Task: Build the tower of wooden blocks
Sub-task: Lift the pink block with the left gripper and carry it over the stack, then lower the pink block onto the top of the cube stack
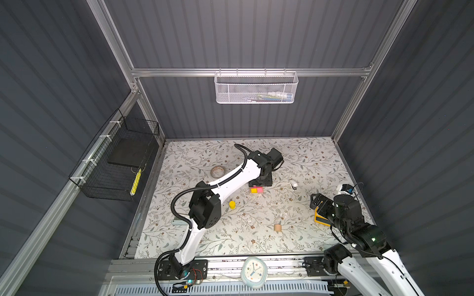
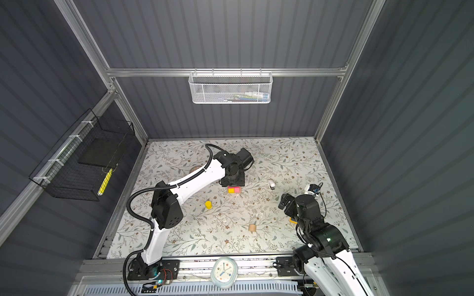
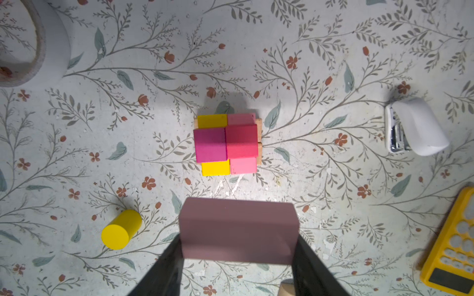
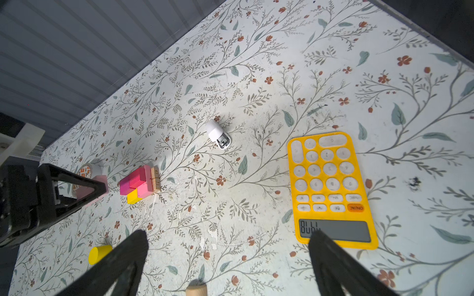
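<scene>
The tower [image 3: 227, 143] is a low stack: tan bars at the bottom, yellow and pink bars across them, two magenta cubes on top. It shows in both top views [image 1: 256, 190] [image 2: 234, 190]. My left gripper [image 3: 238, 246] is shut on a pink bar [image 3: 238, 230], held above the table just short of the tower. A yellow cylinder [image 1: 232, 204] and a tan cylinder [image 1: 277, 227] lie loose nearer the front. My right gripper [image 4: 228, 246] is open with nothing between its fingers, hovering over the table at the right [image 1: 314, 201].
A yellow calculator [image 4: 331, 189] lies under the right arm. A white stapler [image 1: 293, 184] sits to the right of the tower. A tape roll [image 1: 218, 171] lies behind the left arm. A clock [image 1: 254, 272] rests on the front rail.
</scene>
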### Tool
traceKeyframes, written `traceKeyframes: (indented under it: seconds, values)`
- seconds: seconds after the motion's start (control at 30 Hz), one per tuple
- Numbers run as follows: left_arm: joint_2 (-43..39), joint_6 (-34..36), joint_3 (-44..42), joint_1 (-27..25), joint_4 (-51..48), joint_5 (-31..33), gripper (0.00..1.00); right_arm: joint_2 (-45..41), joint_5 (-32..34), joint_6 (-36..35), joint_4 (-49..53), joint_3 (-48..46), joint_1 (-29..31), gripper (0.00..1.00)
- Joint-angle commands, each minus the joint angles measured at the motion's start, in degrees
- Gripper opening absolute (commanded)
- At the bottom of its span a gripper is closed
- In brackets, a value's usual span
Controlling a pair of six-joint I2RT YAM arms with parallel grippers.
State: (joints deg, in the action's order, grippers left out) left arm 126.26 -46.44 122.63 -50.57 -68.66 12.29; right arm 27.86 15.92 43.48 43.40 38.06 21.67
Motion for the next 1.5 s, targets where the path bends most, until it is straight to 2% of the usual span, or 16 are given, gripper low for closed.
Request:
traceKeyframes:
  seconds: [0.0,0.3,0.7,0.97,1.47]
  values:
    - [2.46,2.13,3.25,0.8,-4.37,1.26,0.54,0.2,1.17,-0.62,0.61,1.07,-0.14,0.99]
    - [4.85,1.36,4.4,2.36,-3.4,1.0,0.54,1.23,1.25,-0.77,0.37,1.05,-0.27,0.99]
    - [8.56,-1.19,6.1,2.39,-0.69,0.27,0.53,-1.42,0.72,0.33,2.31,0.31,-0.23,0.99]
    - [7.23,-3.63,2.89,2.32,1.52,1.21,0.53,-1.51,0.82,0.64,2.39,-0.07,-0.27,0.99]
    - [6.89,-5.03,1.91,2.38,1.7,1.62,0.54,-0.87,0.27,0.9,1.86,-0.22,-0.27,0.99]
